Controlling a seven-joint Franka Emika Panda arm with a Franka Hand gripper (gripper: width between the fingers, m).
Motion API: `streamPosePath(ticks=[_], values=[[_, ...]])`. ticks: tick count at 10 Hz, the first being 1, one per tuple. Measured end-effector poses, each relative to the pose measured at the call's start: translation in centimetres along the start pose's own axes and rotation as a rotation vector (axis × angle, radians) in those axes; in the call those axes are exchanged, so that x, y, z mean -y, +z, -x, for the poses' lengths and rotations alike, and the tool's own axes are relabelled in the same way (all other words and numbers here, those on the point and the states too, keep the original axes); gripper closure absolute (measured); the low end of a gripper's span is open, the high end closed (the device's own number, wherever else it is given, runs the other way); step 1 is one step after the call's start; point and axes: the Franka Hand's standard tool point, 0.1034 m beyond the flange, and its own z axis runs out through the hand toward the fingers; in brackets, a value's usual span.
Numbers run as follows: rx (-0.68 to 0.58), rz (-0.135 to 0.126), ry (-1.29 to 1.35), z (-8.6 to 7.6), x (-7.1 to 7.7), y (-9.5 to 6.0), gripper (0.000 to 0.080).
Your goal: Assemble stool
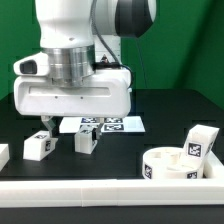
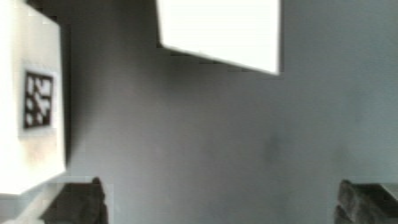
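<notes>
The round white seat [image 1: 166,164] lies at the exterior view's front right, with one white leg [image 1: 201,142] leaning against it. Two more tagged legs stand in front of the arm, one [image 1: 38,146] on the exterior view's left and one [image 1: 86,140] beside it. Another white piece [image 1: 3,154] is cut off at the left edge. My gripper [image 1: 60,124] hangs low over the black table just behind those two legs. In the wrist view the gripper [image 2: 222,205] is open and empty, with its fingertips [image 2: 75,200] far apart. A white tagged leg [image 2: 32,100] lies off to one side.
The marker board [image 1: 108,124] lies flat behind the gripper. A long white rail [image 1: 100,196] runs along the front edge. A plain white surface [image 2: 222,35] shows ahead in the wrist view; I cannot tell which piece it is.
</notes>
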Motion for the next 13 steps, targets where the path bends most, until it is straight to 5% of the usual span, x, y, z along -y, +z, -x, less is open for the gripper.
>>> streamPosePath(ticks=[4,8,13], values=[[0.052,-0.007,0.005,0.9,0.1,0.5,0.0151],[0.320,-0.037,-0.001,2.1,1.1,0.9,0.0151],[0.612,-0.060,0.010,3.0,0.6,1.6,0.0151]])
